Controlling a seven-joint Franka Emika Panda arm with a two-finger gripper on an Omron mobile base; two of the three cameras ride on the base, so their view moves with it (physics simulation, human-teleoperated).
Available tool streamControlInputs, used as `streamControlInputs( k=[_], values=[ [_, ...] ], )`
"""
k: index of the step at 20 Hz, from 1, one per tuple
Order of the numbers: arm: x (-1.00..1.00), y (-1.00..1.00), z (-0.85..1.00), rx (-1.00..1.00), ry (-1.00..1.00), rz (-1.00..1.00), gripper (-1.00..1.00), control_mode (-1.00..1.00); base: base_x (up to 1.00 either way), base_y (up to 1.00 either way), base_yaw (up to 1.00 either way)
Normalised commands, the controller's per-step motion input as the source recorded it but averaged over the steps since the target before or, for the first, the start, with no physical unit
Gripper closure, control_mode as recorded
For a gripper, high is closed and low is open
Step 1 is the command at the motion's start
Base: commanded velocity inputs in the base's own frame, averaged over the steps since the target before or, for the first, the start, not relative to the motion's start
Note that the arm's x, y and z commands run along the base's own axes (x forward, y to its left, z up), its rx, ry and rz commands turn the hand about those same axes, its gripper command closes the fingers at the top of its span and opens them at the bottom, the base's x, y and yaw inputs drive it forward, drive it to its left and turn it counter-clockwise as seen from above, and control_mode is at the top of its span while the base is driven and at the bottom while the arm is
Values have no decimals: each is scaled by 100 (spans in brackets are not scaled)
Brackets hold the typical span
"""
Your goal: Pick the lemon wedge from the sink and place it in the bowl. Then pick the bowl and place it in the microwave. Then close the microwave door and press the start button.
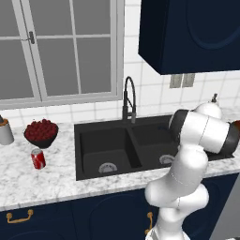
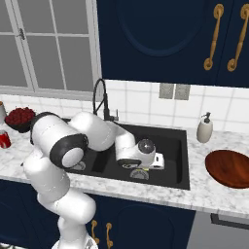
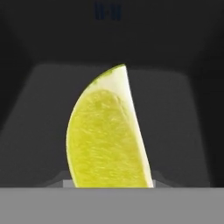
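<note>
- Far off to the left of the fingers, a dark fruit bowl (image 1: 41, 133) heaped with red fruit sits on the marble counter (image 1: 42, 176), a red can (image 1: 38, 158) just in front of it.
- The black faucet (image 2: 100, 99) arches up behind the sink (image 2: 175, 160).
- And here's the arm, reaching low into the right basin, hand (image 2: 141, 154) down near the drain.
- The fingertips just show on either side of the wedge's base, but I cannot tell whether they are spread or pinching.
- Up close in the hand view, the lemon wedge (image 3: 107, 133) looms large between the fingers, standing on the dark sink floor.
- Off to the right, a soap bottle (image 2: 204, 128) stands behind, and the bowl (image 2: 229, 168) rests on the counter.
</note>
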Motion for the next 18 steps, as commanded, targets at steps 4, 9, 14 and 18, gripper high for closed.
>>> streamControlInputs(
  k=[4, 9, 14, 18],
  values=[
    [-34, -68, 100, -1, -3, -8, 100, -100, 0, 0, 0],
    [-4, -49, 100, 6, 6, -11, 100, -100, 0, 0, 0],
    [-6, -29, 100, 14, 6, -8, 100, -100, 0, 0, 0],
    [-10, -58, 99, 2, 0, -6, 100, -100, 0, 0, 0]
  ],
)
